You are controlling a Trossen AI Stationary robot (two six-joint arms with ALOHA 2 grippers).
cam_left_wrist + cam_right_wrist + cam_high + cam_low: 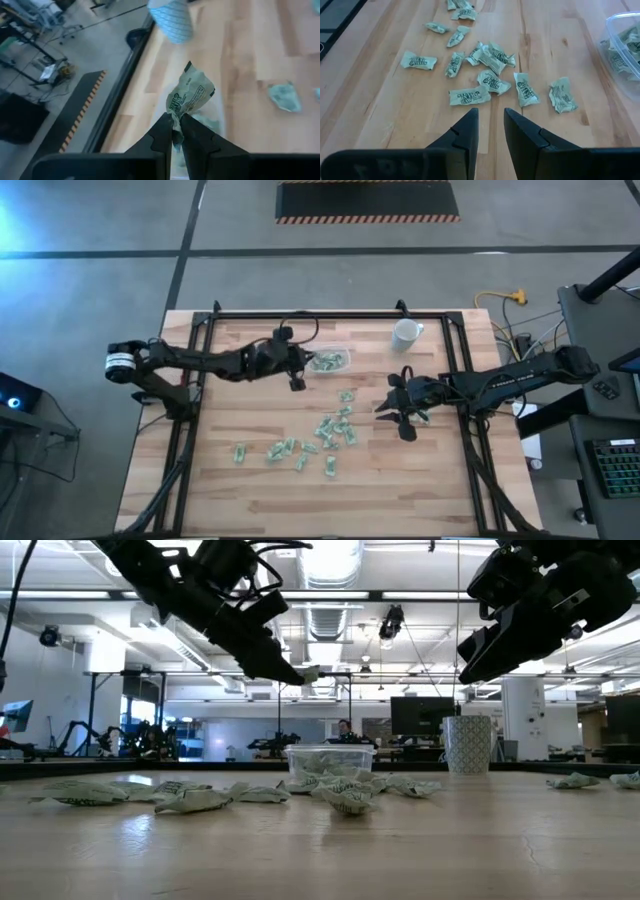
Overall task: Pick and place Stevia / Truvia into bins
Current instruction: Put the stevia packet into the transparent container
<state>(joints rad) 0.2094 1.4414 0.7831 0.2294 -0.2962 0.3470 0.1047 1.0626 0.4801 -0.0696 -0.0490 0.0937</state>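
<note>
Wooden counter (pixel 400 480) strewn with green packets (pixel 492 60) just ahead of the right pincer (pixel 490 130), fingers slightly parted and empty, left pincer (pixel 175 131) pinched on one packet (pixel 189 95) above the clear container (pixel 330 360), several packets inside, white cup (pixel 405 334) beyond.

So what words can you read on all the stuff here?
None can be read for sure.
Packet held in the left gripper: dark printed words, too blurred to read.
Packets on the table, ahead of the open, empty right gripper: printed lines, too small to read.
White cup: only a pattern, no words.
Clear container: no label visible.
</note>
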